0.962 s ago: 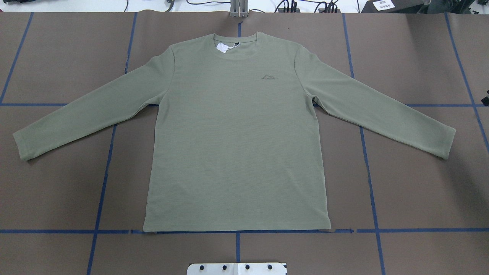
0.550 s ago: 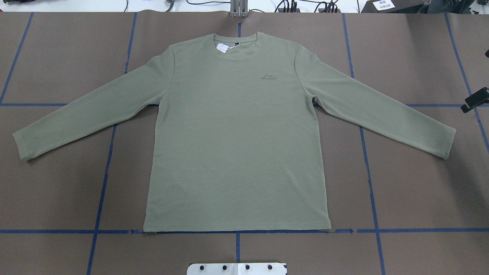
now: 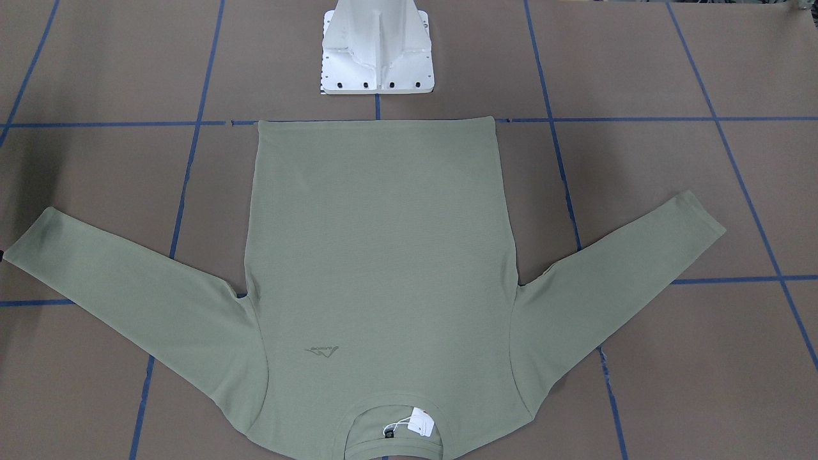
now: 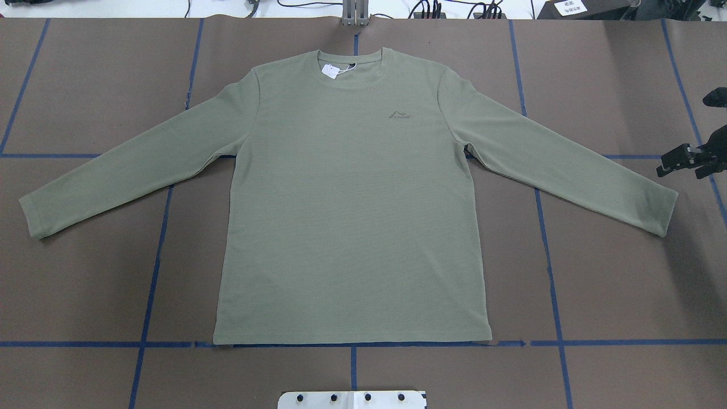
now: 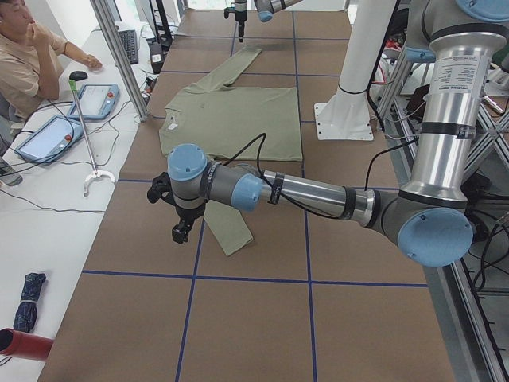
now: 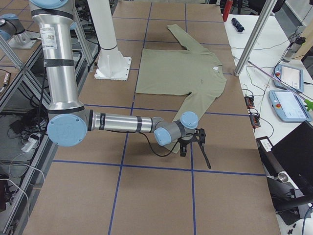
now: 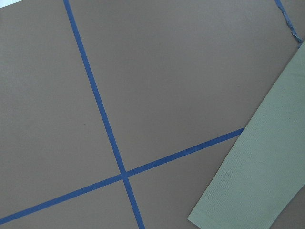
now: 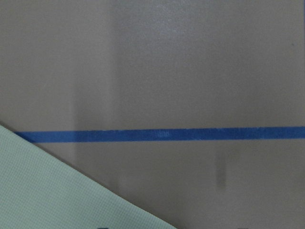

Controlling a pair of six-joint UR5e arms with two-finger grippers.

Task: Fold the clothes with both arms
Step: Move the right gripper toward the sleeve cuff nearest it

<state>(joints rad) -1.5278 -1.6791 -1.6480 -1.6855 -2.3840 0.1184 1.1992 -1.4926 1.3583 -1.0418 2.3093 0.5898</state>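
The sage-green shirt (image 4: 352, 216) lies flat and face up on the brown table, sleeves spread, with a white tag (image 4: 330, 70) at the collar. My right gripper (image 4: 684, 136) comes in at the overhead view's right edge, just beyond the right cuff (image 4: 664, 213). It is open, its two black fingers apart and touching no cloth; the exterior right view shows the right gripper (image 6: 196, 160) beside that cuff. My left gripper (image 5: 179, 227) appears only in the exterior left view, hovering next to the left cuff (image 5: 231, 239); I cannot tell its state. The left wrist view shows that cuff (image 7: 248, 191).
The white pedestal base (image 3: 377, 57) stands at the shirt's hem side. Blue tape lines (image 4: 150, 284) grid the brown table. A side table with teach pendants (image 5: 95, 99) and a seated person (image 5: 24, 64) runs along the far edge. Metal posts (image 6: 254, 36) stand there.
The right gripper has moved in from the overhead view's right edge toward the right cuff, showing more of itself. The shirt has not moved.
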